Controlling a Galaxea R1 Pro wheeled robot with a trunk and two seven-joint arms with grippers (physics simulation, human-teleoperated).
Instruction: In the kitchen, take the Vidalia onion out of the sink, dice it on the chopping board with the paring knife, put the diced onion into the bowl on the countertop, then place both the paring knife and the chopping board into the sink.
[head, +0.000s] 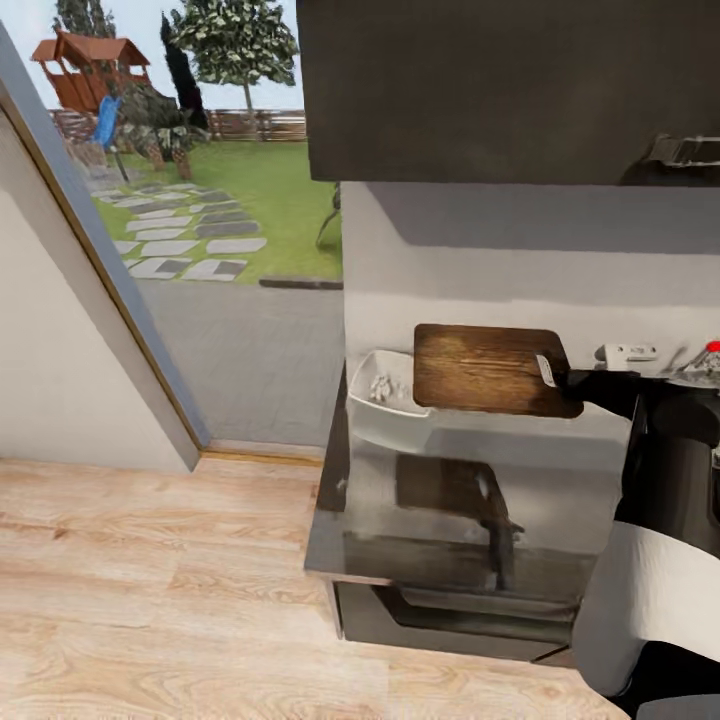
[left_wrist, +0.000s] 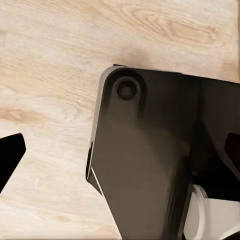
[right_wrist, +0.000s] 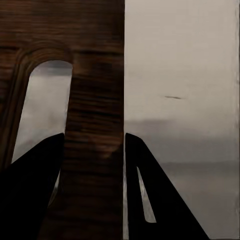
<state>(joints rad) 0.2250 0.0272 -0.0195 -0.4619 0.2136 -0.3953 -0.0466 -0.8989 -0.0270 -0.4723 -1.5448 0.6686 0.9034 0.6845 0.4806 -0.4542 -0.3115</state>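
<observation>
Gripping the chopping board (head: 488, 368) at its handle-slot end, the right gripper (head: 556, 377) holds it flat in the air above the countertop (head: 440, 500), which mirrors the board's dark underside. In the right wrist view the two black fingers (right_wrist: 37, 190) straddle the strip of wood (right_wrist: 95, 130) between the oblong slot and the board's edge, one finger through the slot, the other outside the edge; jaws clamped on the board. The bowl (head: 385, 405) sits on the countertop by the wall, just beside and partly under the board's far end, with pale diced pieces (head: 381, 386) inside. At the head view's right edge, behind the right arm, the faucet's red knob (head: 713, 348) shows; the sink basin itself is hidden by the arm. Paring knife: not identifiable. The left wrist view looks down on pale wooden flooring (left_wrist: 55, 65) and a black part of the robot's body (left_wrist: 150, 160); one dark fingertip (left_wrist: 10, 157) shows at each side edge of the frame, and the left gripper is open. Window at left shows a lawn (head: 250, 190).
</observation>
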